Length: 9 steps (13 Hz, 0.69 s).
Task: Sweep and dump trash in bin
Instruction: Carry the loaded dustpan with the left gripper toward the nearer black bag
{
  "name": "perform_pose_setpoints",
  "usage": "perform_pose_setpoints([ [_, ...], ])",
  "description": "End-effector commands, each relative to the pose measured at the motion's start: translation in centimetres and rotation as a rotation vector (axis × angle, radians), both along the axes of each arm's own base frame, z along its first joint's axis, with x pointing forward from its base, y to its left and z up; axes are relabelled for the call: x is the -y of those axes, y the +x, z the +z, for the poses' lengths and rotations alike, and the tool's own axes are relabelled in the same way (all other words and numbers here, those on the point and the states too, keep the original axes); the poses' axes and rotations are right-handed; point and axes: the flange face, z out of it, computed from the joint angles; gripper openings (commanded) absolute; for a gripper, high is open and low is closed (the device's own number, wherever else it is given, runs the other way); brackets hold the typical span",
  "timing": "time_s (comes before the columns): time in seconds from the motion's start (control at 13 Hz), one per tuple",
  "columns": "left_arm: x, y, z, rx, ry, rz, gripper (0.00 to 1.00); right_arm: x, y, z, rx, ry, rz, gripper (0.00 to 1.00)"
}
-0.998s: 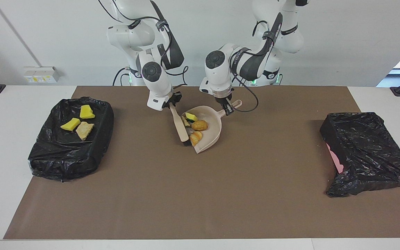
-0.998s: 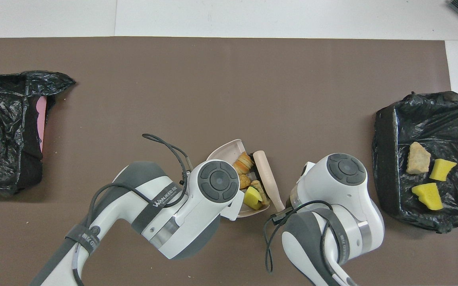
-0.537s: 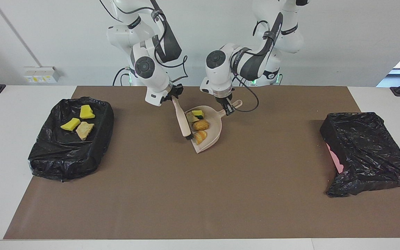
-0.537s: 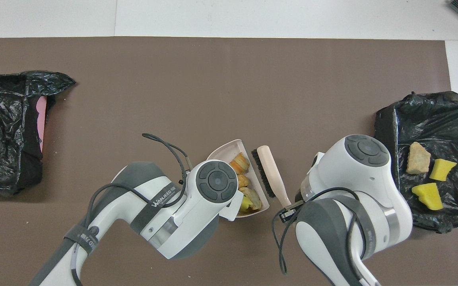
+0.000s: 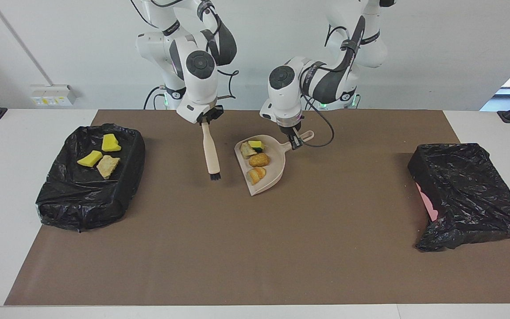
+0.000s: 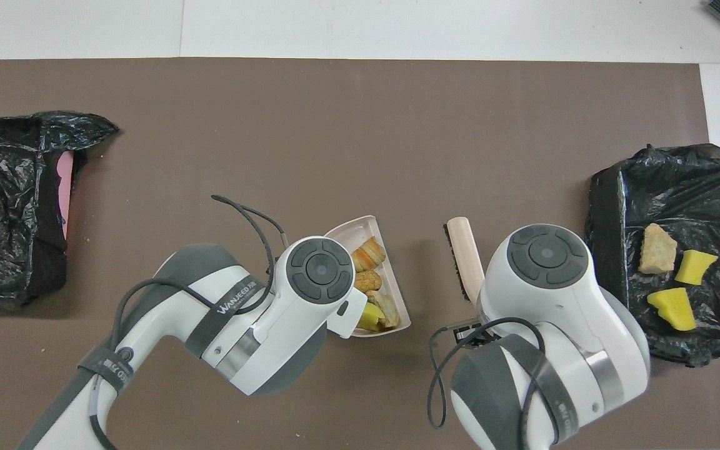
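Brush (image 5: 210, 153) apart from loaded dustpan (image 5: 272, 175)

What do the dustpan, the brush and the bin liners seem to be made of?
Dustpan: smooth beige moulded shell with a matte sheen, most likely plastic.
Brush: handle with the same beige smoothness, probably plastic; dark bristles at its tip, fibre unclear.
Bin liners: thin black plastic film, glossy and heavily crinkled.

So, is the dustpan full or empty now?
Loaded. The dustpan holds four scraps: one yellow, one tan, one brown, one orange. The brush is apart from it.
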Motion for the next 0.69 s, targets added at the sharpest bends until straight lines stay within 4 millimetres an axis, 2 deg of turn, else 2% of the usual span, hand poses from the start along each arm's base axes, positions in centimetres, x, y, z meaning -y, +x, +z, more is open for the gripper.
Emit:
perform_pose_setpoints([
  [0.0,-3.0,2.4,2.0,0.041,-0.007,-0.038,0.00,-0.1,-1.9,0.2,0.020,-0.054,-0.053,0.00],
  [0.08,-4.1,3.5,2.5,0.046,-0.008,-0.066,0.00,-0.2,-2.2,0.1,0.013,-0.042,-0.062,0.00],
  [0.15,-6.4,5.1,2.8,0.049,-0.010,-0.058,0.00,-0.9,-2.7,0.5,0.007,-0.010,-0.104,0.00],
  [0.31,-10.3,7.6,5.3,0.066,-0.037,-0.106,0.00,-4.1,-4.7,0.8,0.001,0.017,-0.142,0.00],
  [0.38,-13.2,8.9,6.7,0.075,-0.050,-0.118,0.00,-5.8,-5.6,0.4,0.001,0.020,-0.164,0.00],
  [0.54,-17.3,10.1,8.5,0.082,-0.063,-0.181,0.00,-8.7,-7.6,-1.7,0.048,0.037,-0.188,0.00],
  [0.61,-20.7,11.0,9.4,0.091,-0.063,-0.158,0.00,-10.1,-8.4,-2.2,0.045,0.060,-0.209,0.00],
])
